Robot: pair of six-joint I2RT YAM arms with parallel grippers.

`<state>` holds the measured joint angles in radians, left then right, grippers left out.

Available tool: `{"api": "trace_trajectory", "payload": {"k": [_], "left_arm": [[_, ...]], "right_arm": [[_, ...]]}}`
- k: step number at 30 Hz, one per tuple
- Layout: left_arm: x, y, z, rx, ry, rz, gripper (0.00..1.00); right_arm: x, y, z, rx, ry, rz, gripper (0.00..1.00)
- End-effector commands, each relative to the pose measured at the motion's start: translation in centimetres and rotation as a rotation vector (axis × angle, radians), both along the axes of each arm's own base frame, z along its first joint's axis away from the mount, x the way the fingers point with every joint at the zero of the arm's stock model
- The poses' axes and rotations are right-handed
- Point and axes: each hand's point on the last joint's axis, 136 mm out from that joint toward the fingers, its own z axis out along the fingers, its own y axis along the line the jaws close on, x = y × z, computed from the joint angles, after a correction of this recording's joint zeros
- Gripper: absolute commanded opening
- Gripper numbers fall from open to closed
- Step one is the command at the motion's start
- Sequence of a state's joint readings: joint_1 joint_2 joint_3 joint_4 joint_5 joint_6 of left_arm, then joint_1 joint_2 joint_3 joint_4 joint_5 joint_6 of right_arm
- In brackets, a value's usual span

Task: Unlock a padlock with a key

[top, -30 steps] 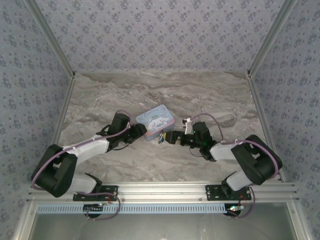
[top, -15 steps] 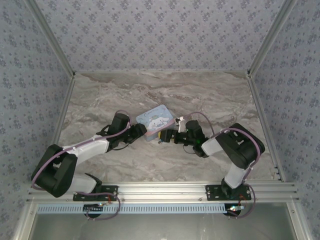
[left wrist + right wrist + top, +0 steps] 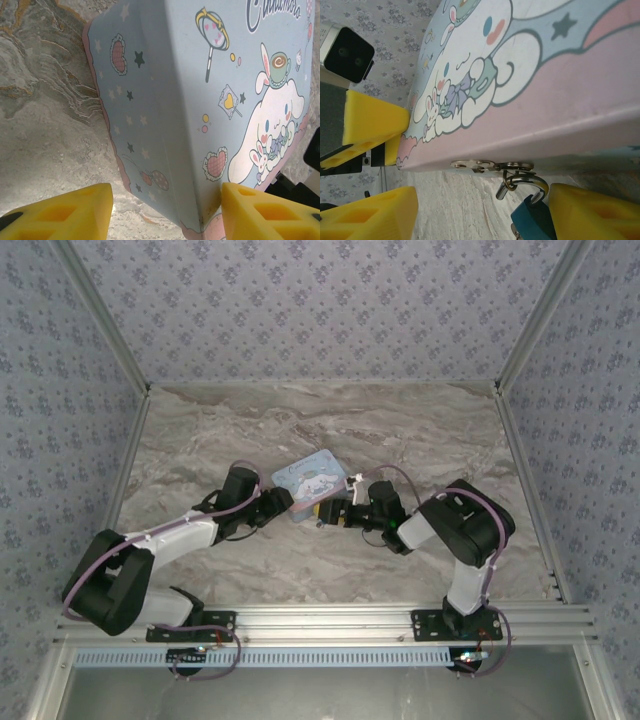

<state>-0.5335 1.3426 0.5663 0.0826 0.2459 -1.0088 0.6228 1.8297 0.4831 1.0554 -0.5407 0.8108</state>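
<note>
While both jaws stand open, a marbled tabletop point(image 3: 320, 425) lies between floral-papered walls point(image 3: 320, 300).

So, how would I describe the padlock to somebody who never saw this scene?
On the marble table lies a pale blue cartoon tin. The padlock hangs from the hasp on its near edge. It is tiny, dark teal, with a silver shackle, unlike the pale tin.

We find open marble across the upper half of the table point(image 3: 320, 420), bounded by walls point(image 3: 320, 300). Mid-frame, the tin point(image 3: 312, 480) blocks passage, with the left gripper point(image 3: 283, 506) crowding its lower left and the right gripper point(image 3: 336, 516) its lower right.
</note>
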Motion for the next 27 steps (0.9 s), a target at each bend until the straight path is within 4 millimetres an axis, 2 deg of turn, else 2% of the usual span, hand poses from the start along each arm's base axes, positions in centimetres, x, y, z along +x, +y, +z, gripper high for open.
{"api": "trace_trajectory", "payload": {"k": [1, 17, 27], "left_arm": [[-2.06, 1.38, -2.61, 0.075, 0.094, 0.012, 0.57], [-2.15, 1.54, -2.58, 0.077, 0.095, 0.018, 0.57], [-2.24, 1.59, -2.67, 0.079, 0.097, 0.018, 0.57]], "right_arm": [[-0.42, 0.73, 0.27, 0.03, -0.003, 0.038, 0.67], [-0.27, 0.34, -0.33, 0.025, -0.006, 0.019, 0.43], [-0.08, 0.25, -0.46, 0.024, -0.007, 0.009, 0.31]]}}
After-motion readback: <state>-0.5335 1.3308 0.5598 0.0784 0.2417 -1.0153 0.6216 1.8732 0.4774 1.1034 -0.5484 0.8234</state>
